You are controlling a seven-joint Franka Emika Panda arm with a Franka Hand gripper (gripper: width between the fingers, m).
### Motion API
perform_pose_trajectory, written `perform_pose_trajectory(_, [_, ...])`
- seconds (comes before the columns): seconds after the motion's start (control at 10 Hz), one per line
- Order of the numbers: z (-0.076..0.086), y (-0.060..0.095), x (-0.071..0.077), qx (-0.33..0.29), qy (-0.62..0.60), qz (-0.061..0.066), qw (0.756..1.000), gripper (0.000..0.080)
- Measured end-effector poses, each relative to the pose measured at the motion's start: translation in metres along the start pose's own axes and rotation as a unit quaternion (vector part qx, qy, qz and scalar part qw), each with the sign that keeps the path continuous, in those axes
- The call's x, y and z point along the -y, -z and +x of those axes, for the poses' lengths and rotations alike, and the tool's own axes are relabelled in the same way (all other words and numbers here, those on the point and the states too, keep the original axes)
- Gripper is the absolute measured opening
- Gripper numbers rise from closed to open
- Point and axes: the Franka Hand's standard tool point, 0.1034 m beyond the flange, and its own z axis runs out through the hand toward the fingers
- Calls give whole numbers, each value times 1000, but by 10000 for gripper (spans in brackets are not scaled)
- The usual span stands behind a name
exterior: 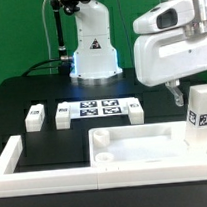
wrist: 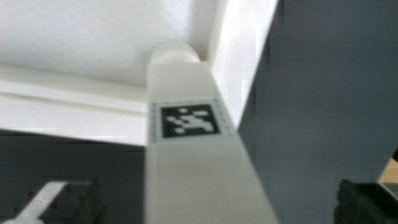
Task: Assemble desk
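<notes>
Exterior view: the desk top (exterior: 145, 154) is seen lying flat, rim upward, near the front edge of the table (exterior: 49, 145), towards the exterior view's right. An upright leg (exterior: 200, 113) is stood at the top's near corner on that same side, with a tag (exterior: 204, 116) turned to the camera. Whether it is seated in the corner or only resting on it cannot be told.

Three more legs are laid in a row across the middle of the table, behind the desk top. The first leg (exterior: 34, 116) and the second leg (exterior: 62, 116) are placed close together on the exterior view's left of the marker board (exterior: 99, 109). The third leg (exterior: 135, 113) is set just beside that board's other end. White bars (exterior: 15, 163) are laid along the table's front edge and up its side at the exterior view's left, and the desk top is butted against the front bar. The robot base (exterior: 93, 52) is mounted at the back edge.

The gripper (exterior: 181, 94) is poised close over the upright leg with its jaws spread wide, and nothing is grasped. In the wrist view the leg is seen running between a pale finger (wrist: 48, 200) and a dark finger (wrist: 374, 195), with a gap left on each side. The desk top's white surface is seen beyond it.
</notes>
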Motion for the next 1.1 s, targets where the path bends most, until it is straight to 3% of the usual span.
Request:
perform_pose_trajectory(0.3, [4, 2, -11, 22, -8, 2, 1000, 649])
perform_pose_trajectory(0.6, [5, 2, -7, 22, -26, 3, 999, 640])
perform_pose_trajectory(0.7, [5, 1, -6, 22, -37, 3, 999, 468])
perform_pose_trajectory(0.8, [5, 1, -6, 22, -73, 2, 997, 468])
perform_pose_trajectory(0.9, [4, 1, -8, 22, -114, 0, 993, 291])
perform_pose_trajectory(1.1, [4, 1, -8, 22, -173, -1, 985, 291])
